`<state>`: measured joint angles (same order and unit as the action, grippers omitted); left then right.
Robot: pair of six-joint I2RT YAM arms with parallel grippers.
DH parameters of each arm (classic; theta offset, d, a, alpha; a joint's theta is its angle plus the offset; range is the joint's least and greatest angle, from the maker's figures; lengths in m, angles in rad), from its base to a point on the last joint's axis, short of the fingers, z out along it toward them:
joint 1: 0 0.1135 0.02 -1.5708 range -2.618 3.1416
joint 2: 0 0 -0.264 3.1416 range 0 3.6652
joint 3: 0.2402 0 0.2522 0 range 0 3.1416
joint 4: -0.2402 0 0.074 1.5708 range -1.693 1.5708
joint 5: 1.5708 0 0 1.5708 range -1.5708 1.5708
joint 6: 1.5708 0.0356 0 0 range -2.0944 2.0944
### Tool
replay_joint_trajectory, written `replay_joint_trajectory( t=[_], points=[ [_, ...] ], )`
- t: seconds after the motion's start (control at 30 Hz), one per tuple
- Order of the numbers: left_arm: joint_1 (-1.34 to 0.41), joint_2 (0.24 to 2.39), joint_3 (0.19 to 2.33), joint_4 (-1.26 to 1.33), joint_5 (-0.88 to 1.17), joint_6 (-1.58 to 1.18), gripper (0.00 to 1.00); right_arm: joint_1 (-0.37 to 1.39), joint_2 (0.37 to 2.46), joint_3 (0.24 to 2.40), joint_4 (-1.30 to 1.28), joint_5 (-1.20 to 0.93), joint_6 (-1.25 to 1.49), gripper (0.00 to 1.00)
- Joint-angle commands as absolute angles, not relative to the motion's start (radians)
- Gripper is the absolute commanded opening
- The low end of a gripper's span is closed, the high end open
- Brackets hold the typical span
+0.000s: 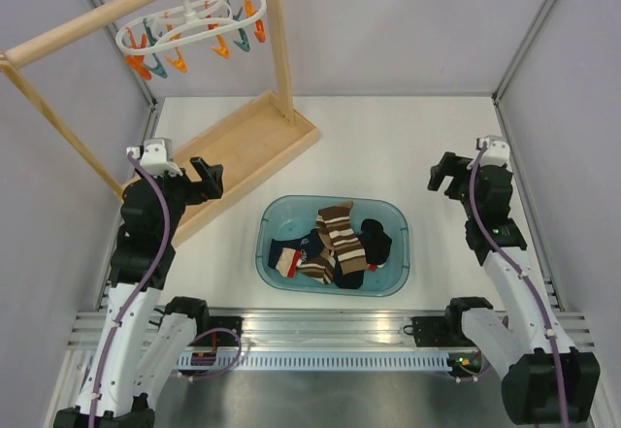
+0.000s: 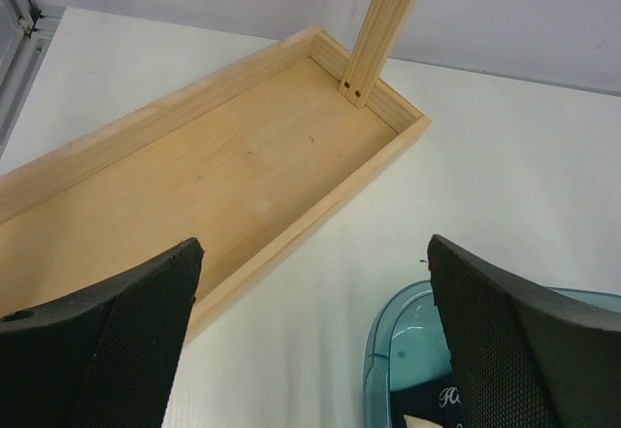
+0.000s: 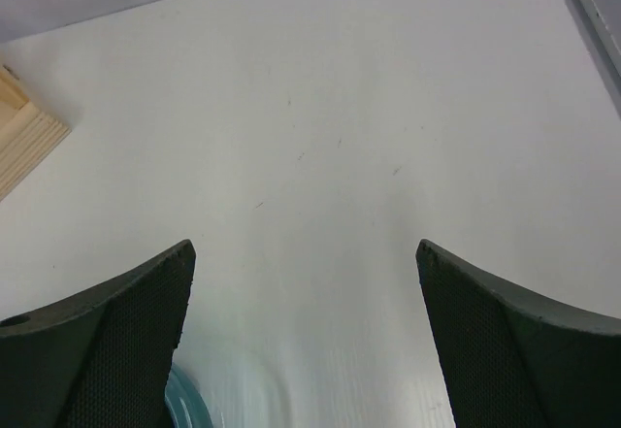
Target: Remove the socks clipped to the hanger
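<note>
Left gripper (image 2: 312,246) and right gripper (image 3: 305,246): my fingers are spread wide, nothing held, one each side of the teal tub (image 1: 400,216). Socks (image 1: 335,244) all heaped inside the tub. Hanger (image 1: 189,28) hangs well behind the tub, up-left on the wooden rack (image 1: 243,142). Its clips (image 1: 221,45) look bare. I judge removal done. Next move: no grab needed, maybe recheck the clips.

A wooden rack (image 1: 276,40) stands on the white worktop (image 1: 388,147). Pale grey walls (image 1: 408,20) rise behind the rack; a metal rail (image 1: 330,336) runs in front of it.
</note>
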<state>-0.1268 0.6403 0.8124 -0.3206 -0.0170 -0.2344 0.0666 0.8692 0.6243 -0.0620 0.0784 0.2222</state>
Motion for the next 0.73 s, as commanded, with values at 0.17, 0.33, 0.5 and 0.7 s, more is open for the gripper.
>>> replay_joint_trajectory(
  t=[0.17, 0.33, 0.5, 0.7],
  points=[
    [-0.137, 0.629, 0.836, -0.319, -0.052, -0.201, 1.00, -0.086, 0.851, 0.606, -0.008, -0.172, 0.262, 0.98],
    [-0.138, 0.634, 0.834, -0.318, -0.060, -0.199, 1.00, -0.087, 0.850, 0.603, -0.008, -0.172, 0.262, 0.98],
    [-0.141, 0.637, 0.834, -0.321, -0.074, -0.196, 1.00, -0.087, 0.848, 0.603, -0.006, -0.173, 0.258, 0.98],
    [-0.143, 0.638, 0.836, -0.322, -0.074, -0.195, 1.00, -0.092, 0.847, 0.601, 0.015, -0.172, 0.258, 0.98]
  ],
)
